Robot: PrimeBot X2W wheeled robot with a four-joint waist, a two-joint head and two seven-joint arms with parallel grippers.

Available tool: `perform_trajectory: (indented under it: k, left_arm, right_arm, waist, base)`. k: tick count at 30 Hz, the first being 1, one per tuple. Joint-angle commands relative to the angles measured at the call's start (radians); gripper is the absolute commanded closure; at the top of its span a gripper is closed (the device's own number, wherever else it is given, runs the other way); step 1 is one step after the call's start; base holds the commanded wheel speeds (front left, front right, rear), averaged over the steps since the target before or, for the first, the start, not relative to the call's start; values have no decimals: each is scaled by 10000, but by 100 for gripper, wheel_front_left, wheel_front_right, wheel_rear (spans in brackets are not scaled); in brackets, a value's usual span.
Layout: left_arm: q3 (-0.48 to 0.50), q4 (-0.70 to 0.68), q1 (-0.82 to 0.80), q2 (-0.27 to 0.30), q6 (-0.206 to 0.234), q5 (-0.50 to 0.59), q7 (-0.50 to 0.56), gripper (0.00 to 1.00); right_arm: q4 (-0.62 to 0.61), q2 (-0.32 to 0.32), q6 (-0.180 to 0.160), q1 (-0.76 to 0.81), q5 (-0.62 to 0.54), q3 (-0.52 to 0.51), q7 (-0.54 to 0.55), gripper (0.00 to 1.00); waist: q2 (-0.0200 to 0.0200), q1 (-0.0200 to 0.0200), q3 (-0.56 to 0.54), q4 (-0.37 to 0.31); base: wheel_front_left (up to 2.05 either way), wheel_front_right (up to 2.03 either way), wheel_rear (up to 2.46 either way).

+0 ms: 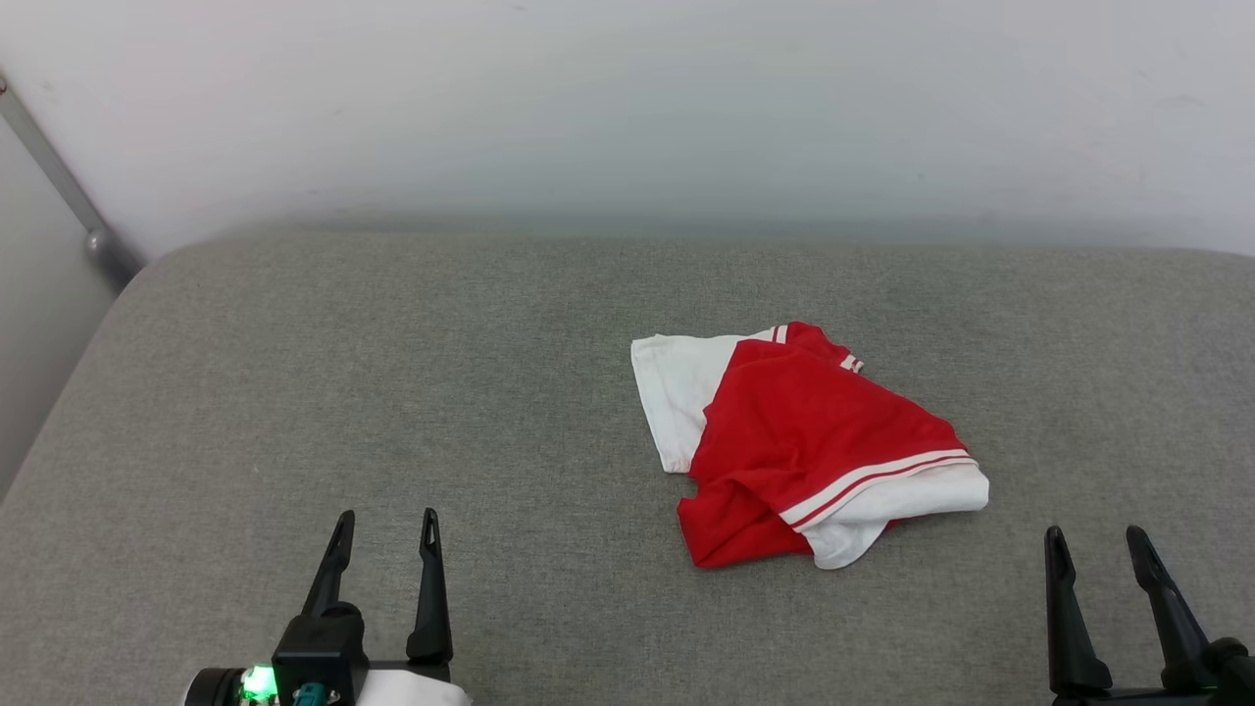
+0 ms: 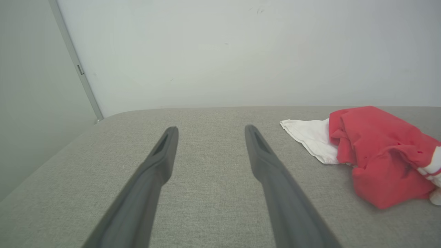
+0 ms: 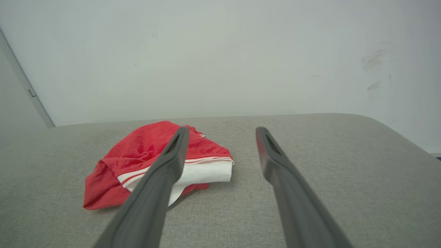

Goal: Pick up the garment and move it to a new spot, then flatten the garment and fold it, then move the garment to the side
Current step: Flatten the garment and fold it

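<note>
The garment [image 1: 799, 436] lies crumpled on the grey cushioned surface [image 1: 392, 392], right of centre. It is red with white sleeves and red-and-white stripe trim; its front is hidden in the folds. My left gripper [image 1: 386, 522] is open at the lower left, well clear of the cloth. At the lower right, my right gripper [image 1: 1095, 537] is also open, a short way from the garment's near corner. The left wrist view has the garment [image 2: 375, 155] off to the right of the gripper [image 2: 211, 129]. From the right wrist, the garment [image 3: 144, 162] sits ahead and left of the gripper [image 3: 222, 130].
A pale wall [image 1: 627, 108] rises behind the surface. A grey metal bar [image 1: 59, 181] runs down the wall at the far left corner. The surface's rounded left edge [image 1: 69, 392] drops off beside it.
</note>
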Motion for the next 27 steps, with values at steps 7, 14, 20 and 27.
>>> perform_trajectory:
  k: [7, 14, 20, 27]
  left_arm:
    - [222, 279, -934, 300, -312, 297, -26, 0]
    - [181, 1420, -3680, 1059, -1173, 336, -25, 0]
    - [-89, 2683, -6315, 1560, -1770, 335, 660, 0]
    - [-1123, 3946, -9544, 1876, -2219, -337, 3006, 0]
  right_arm:
    - [-9, 17, -7, -151, 11, 48, -20, 0]
    - [-119, 17, -7, -562, -85, 183, -20, 0]
    - [-201, 16, -7, -942, -126, 271, -20, 0]
    - [-277, 17, -7, -1571, -73, 382, -20, 0]
  waist:
    - [0, 0, 120, -135]
    - [0, 0, 654, -411]
    - [0, 0, 1183, -682]
    - [0, 0, 2147, -1135]
  base:
    - [0, 0, 0]
    - [0, 0, 0]
    - [0, 0, 0]
    - [0, 0, 0]
